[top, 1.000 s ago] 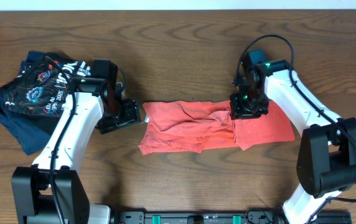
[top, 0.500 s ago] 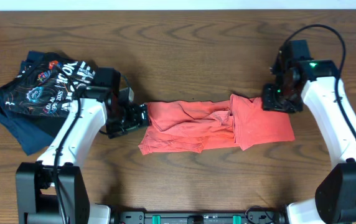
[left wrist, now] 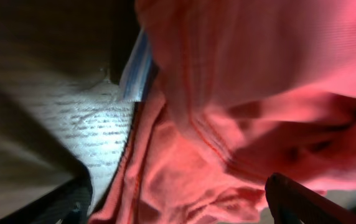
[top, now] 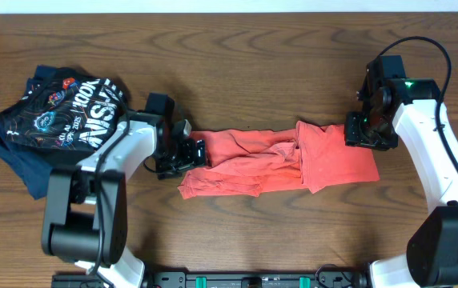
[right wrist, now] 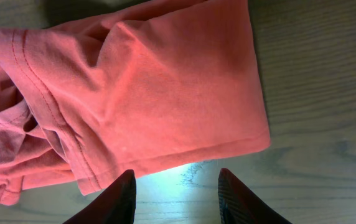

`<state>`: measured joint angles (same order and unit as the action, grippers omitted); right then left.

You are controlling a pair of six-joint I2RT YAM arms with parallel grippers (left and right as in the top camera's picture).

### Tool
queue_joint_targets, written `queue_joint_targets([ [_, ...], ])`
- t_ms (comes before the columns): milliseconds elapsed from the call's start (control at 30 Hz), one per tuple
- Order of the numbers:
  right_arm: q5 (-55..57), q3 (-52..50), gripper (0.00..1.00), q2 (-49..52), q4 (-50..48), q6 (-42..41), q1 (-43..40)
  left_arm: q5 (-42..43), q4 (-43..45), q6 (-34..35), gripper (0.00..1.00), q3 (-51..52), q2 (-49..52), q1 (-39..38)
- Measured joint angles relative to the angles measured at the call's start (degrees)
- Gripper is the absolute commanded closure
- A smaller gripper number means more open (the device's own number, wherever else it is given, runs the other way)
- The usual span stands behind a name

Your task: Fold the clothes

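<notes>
Crumpled red-orange T-shirt (top: 277,164) on wooden table (top: 237,64), left gripper (top: 191,154) spread wide at its left end, right gripper (top: 363,132) parted, empty, at its right end, dark garments (top: 53,120) piled farther left

Overhead top-down; both wrist views close above shirt (top: 277,160)

T-shirt (top: 253,164) plain red-orange — garment pile (top: 45,120) navy-black, white lettering — table (top: 237,72) brown woodgrain.
</notes>
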<state>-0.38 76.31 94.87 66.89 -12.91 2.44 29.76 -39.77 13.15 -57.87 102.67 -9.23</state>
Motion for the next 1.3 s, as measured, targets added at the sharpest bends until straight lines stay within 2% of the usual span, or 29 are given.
queue_joint_targets([
  [100, 0.0, 0.0, 0.59, 0.0, -0.04, 0.0, 0.0, 3.06, 0.87, 0.11, 0.12, -0.09, 0.79, -0.09],
  [167, 0.0, 0.0, 0.59, 0.0, -0.02, 0.0, 0.0, 5.27, 1.53, 0.2, 0.18, -0.33, 1.51, -0.55],
  [267, 0.0, 0.0, 0.59, 0.0, -0.04, 0.0, 0.0, 7.34, 2.71, 0.46, 0.42, -0.52, 2.58, -2.27],
  [333, 0.0, -0.04, 0.59, 0.0, 0.02, 0.0, 0.0, 7.85, 3.26, 0.35, 0.81, -0.52, 3.41, -3.76],
  [367, 0.02, -0.11, 0.58, 0.0, 0.02, 0.0, 0.0, 7.43, 3.54, 0.07, 0.94, -0.42, 3.91, -4.57],
  [533, 0.02, -0.13, 0.46, 0.0, 0.2, 0.0, 0.0, 6.6, 1.62, -0.11, 0.94, -0.52, 4.85, -4.39],
  [667, 0.02, -0.15, 0.49, 0.0, 0.2, 0.04, 0.0, 1.14, -5.95, -0.13, 0.94, -3.56, 4.85, -1.07],
  [800, 0.04, -0.46, 0.5, 0.0, -0.48, 0.15, 0.0, -5.05, -13.27, -0.33, 0.94, -11.74, 4.85, 4.26],
  [1000, 0.02, -3.5, 0.51, 0.39, -3.78, 0.15, 0.0, -9.4, -17.57, -0.83, 0.94, -25.29, 4.85, 9.64],
  [1167, 0.0, -8.7, 0.5, 0.42, -7.8, 0.15, 0.02, -10.6, -21.33, -0.98, 0.94, -33.9, 4.85, 9.64],
  [1300, -0.66, -13.44, 0.51, 0.46, -12.83, 0.31, 0.15, -10.75, -23.08, -0.74, 0.94, -38.18, 4.85, 6.4],
])
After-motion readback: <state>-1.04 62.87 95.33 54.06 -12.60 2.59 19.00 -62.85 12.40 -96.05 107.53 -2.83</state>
